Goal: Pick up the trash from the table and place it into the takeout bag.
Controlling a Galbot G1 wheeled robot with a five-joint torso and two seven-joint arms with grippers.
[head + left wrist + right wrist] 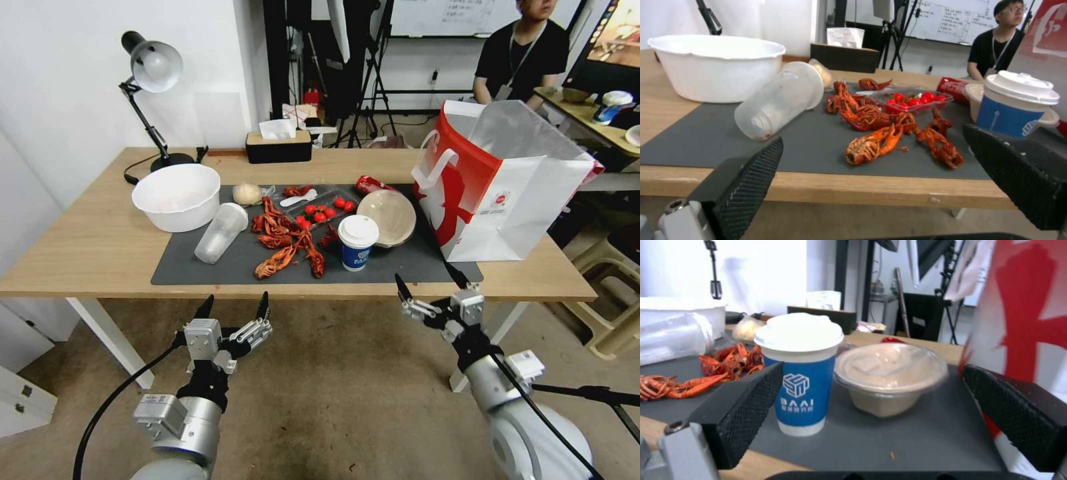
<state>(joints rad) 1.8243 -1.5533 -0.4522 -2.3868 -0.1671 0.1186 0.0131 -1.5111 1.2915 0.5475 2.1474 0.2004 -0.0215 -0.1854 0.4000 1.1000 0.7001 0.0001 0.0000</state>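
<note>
The long light-wood bench (100, 247) with white legs spans the middle of the head view and carries a dark grey rectangular mat (220, 270) at its centre.

The large boxy white-and-red paper takeout bag (493, 193) stands upright at the right of the frame, on the right end of the mat, mouth open, white loop handles facing the litter.

A white round plastic tub (177, 195) sits at the mat's upper left corner. A black desk lamp (150, 73) and a black tissue box (278, 145) stand along the bench's far edge.

The beige round bowl (388, 215) with a clear lid rests right of centre, just beside the bag. The clear plastic cup (220, 233) lies on its side left of centre, just beside the tub. The blue-and-white paper cup (357, 243) with a white lid stands upright, touching or nearly touching the bowl's near left edge.

Red crayfish shells (287, 243) lie scattered at the mat's centre, between the two cups. Behind them lies a clear tray of small red tomatoes (325, 208). A red can (369, 184) lies behind the bowl.

The left claw (233, 308) hovers at lower left, off the bench's near edge, fingers spread, holding nothing. The right claw (430, 283) hovers at lower right, off the near edge, fingers spread, holding nothing; in the right wrist view it faces the paper cup and bowl.
</note>
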